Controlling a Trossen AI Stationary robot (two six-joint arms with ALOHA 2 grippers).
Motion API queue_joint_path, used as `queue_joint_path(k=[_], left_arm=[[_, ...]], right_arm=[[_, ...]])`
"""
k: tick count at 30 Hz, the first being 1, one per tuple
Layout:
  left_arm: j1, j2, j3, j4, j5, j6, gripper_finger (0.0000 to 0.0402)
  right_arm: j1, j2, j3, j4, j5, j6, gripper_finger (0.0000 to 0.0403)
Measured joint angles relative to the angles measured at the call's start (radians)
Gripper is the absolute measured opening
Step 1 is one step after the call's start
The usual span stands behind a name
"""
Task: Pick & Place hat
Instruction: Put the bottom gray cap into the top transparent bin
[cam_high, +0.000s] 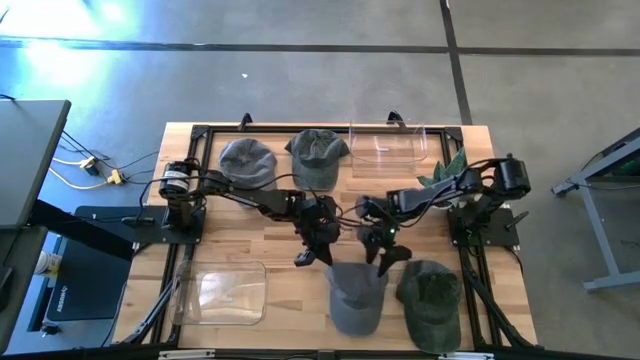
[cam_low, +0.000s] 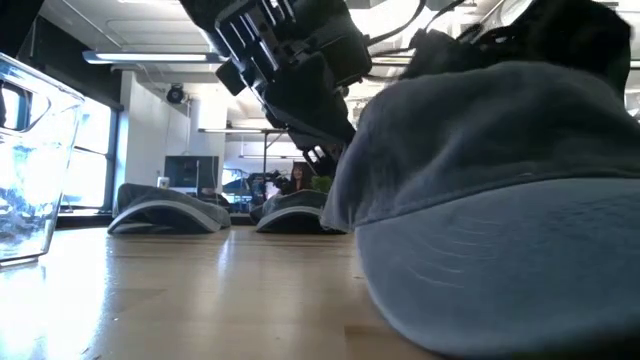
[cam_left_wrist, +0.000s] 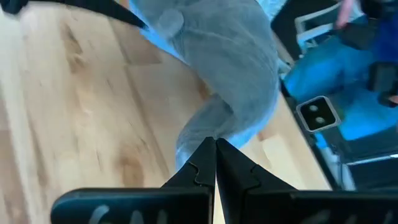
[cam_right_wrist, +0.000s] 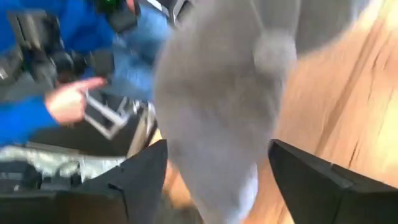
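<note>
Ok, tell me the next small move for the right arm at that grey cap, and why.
Probably lower the right gripper a little onto the grey cap and close. Its fingers stand open with the cap's crown between them, nothing held yet. The left gripper is shut, its tips at the cap's edge, so the right one seems best placed to grasp.

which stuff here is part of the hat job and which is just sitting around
In the job:
grey hat, under both grippers
right gripper, open over it
left gripper, shut at its edge

Lying about:
green hat
two far hats
near clear bin
far clear bin
</note>
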Motion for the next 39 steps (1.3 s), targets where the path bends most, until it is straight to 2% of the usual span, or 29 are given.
queue_joint_path(k=[4, 11, 15, 19, 25, 31, 36, 39], left_arm=[[-0.001, 0.000, 0.000, 0.004, -0.038, 0.000, 0.0000], [-0.001, 0.001, 0.000, -0.006, -0.070, 0.000, 0.0000], [-0.001, 0.001, 0.000, -0.016, -0.111, 0.000, 0.0000], [-0.001, 0.002, 0.000, -0.021, -0.112, 0.000, 0.0000], [-0.001, 0.002, 0.000, -0.044, -0.110, -0.003, 0.0000], [0.000, 0.002, 0.000, -0.043, 0.027, -0.081, 0.0005], [0.008, 0.002, 0.000, -0.044, 0.103, -0.129, 0.0057], [0.032, 0.002, 0.000, -0.043, 0.152, -0.132, 0.0107]], right_arm=[[-0.001, 0.041, 0.001, 0.153, -0.018, 0.097, 0.0294], [-0.015, 0.087, 0.001, 0.197, -0.017, 0.107, 0.0295], [-0.006, 0.126, 0.001, 0.277, -0.126, 0.149, 0.0293], [-0.007, 0.133, 0.001, 0.288, -0.179, 0.157, 0.0274], [-0.004, 0.130, 0.001, 0.346, -0.201, 0.225, 0.0208], [-0.004, 0.128, 0.001, 0.404, -0.123, 0.316, 0.0108], [0.003, 0.098, 0.001, 0.400, -0.060, 0.375, 0.0015], [0.018, 0.045, 0.001, 0.380, 0.013, 0.429, 0.0016]])
